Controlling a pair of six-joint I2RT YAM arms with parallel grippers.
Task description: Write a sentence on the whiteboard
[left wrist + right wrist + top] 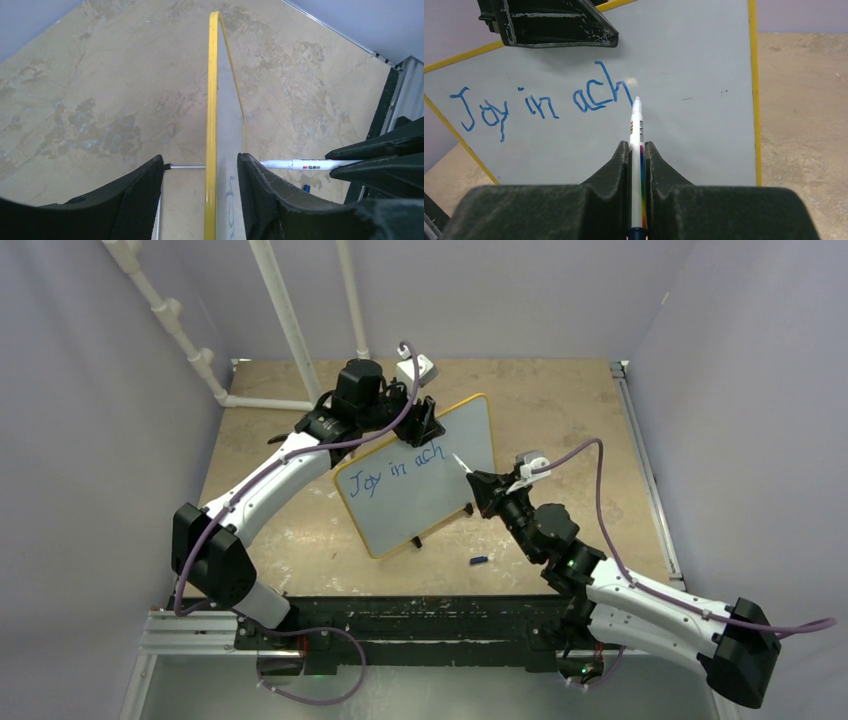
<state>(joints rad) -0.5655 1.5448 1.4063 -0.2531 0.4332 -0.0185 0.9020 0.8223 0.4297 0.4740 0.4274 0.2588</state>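
Right fingers (609, 170) are pinching the marker (637, 125), left fingers (265, 200) gaping around the whiteboard (212, 100). You're wanting it clamped before stroking toward 3 o'clock.

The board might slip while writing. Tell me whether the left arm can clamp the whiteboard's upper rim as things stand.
Probably yes. The left pincer straddles the whiteboard at its yellow rim, jaws open, a finger on each side of it.

Soft even light, faint glare spot on the whiteboard (694, 130)
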